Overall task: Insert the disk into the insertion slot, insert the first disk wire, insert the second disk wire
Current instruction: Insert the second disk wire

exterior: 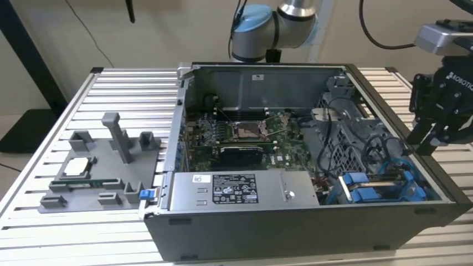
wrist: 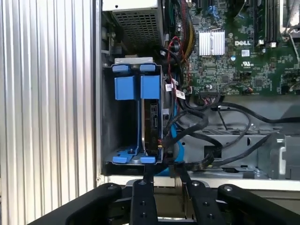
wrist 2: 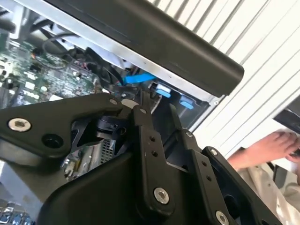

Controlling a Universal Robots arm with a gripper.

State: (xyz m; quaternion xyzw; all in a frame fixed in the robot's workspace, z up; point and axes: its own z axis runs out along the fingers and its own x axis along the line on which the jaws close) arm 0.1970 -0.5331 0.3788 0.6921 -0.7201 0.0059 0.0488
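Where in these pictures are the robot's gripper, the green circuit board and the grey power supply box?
gripper [exterior: 433,145]: exterior view, midway between its fingertips.
green circuit board [wrist: 253,70]: first wrist view, bare green area.
grey power supply box [exterior: 236,188]: exterior view, label on its top face.

One surface [exterior: 44,233] bears one open computer case [exterior: 296,233] and one grey fixture [exterior: 96,172]. In the case: one power supply [exterior: 236,191], two blue carrier fronts [exterior: 360,184] at four o'clock. One pincer [exterior: 435,143]; one hand [wrist 2: 276,143].
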